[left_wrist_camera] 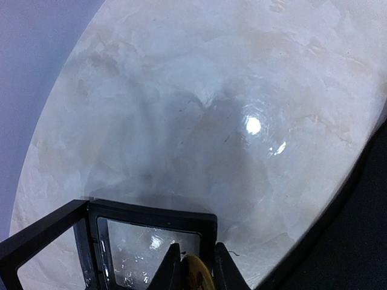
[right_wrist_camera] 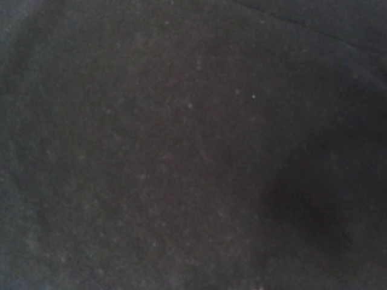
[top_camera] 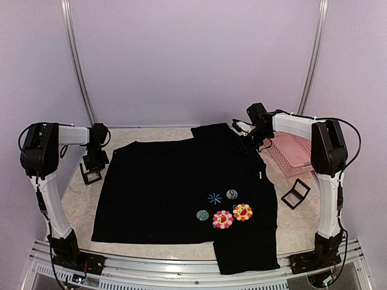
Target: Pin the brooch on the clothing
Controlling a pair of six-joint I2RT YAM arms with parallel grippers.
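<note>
The black shirt (top_camera: 169,187) lies spread flat on the table, with a light-blue star mark (top_camera: 214,198), a pink flower badge (top_camera: 222,219) and an orange flower badge (top_camera: 242,212) on its front. My left gripper (top_camera: 94,162) hangs over a small open black case (top_camera: 91,175) left of the shirt. In the left wrist view the gripper (left_wrist_camera: 195,251) is closing on a round yellow brooch (left_wrist_camera: 196,275) just above the case (left_wrist_camera: 151,223). My right gripper (top_camera: 248,142) is down at the shirt's far right edge. The right wrist view shows only black fabric (right_wrist_camera: 181,145), with no fingers visible.
Two small round badges (top_camera: 232,194) (top_camera: 202,215) sit near the star. A pink basket (top_camera: 293,151) stands at the right, with a second open black case (top_camera: 295,193) in front of it. The marble tabletop (left_wrist_camera: 211,109) shows to the left of the shirt.
</note>
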